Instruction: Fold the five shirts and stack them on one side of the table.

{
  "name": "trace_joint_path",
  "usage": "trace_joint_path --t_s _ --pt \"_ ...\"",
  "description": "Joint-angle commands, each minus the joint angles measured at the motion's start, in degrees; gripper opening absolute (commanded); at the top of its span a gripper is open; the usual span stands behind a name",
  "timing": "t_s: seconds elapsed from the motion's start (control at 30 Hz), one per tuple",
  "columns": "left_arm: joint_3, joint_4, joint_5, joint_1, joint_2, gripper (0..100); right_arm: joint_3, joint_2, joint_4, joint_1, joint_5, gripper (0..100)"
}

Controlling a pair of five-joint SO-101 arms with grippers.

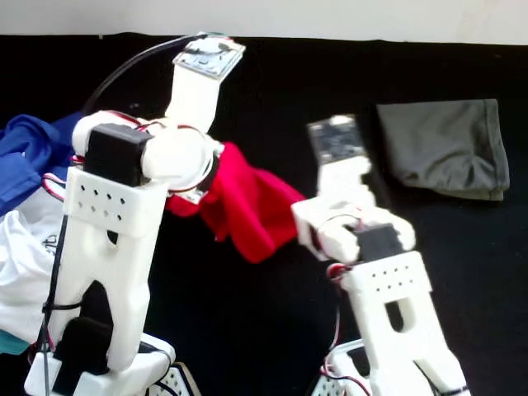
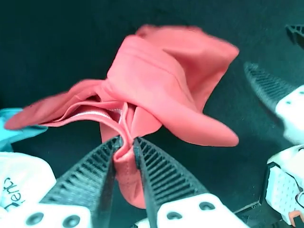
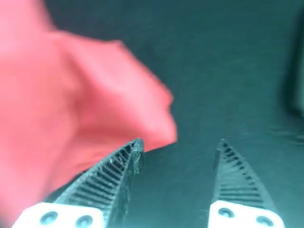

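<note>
A red shirt hangs bunched over the black table between the two arms. My left gripper is shut on a fold of the red shirt, and the cloth drapes away from its fingers. My right gripper is open just beside the red shirt, with one fingertip at the cloth's edge and nothing between the fingers. A folded grey shirt lies flat at the far right of the table. Blue and white shirts lie heaped at the left edge.
The black table has bare room at the back middle and in front between the arm bases. The other arm's gripper shows beside the red shirt in the left wrist view. A teal cloth edge peeks out under the white shirt.
</note>
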Motion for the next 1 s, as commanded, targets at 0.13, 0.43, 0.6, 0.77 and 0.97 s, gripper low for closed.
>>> trace_joint_path --t_s 0.13,0.43,0.6,0.77,0.97 --pt "13.67 -7.65 0.44 -4.53 0.31 1 -5.76 11.21 6.29 -10.86 0.53 39.2" --pt "30.2 -26.73 0.53 -15.43 0.31 1 -5.85 25.89 -3.03 -17.98 0.18 39.2" --pt "37.14 -31.12 0.53 -18.07 0.31 1 -5.85 33.89 -9.27 -19.82 0.09 38.9" --pt "40.66 -31.03 0.53 -20.0 0.13 1 -9.1 44.79 -15.25 -14.55 0.44 23.1" --pt "43.38 -31.03 0.44 -20.88 0.31 1 -20.88 47.87 -9.19 -2.86 0.35 4.2"
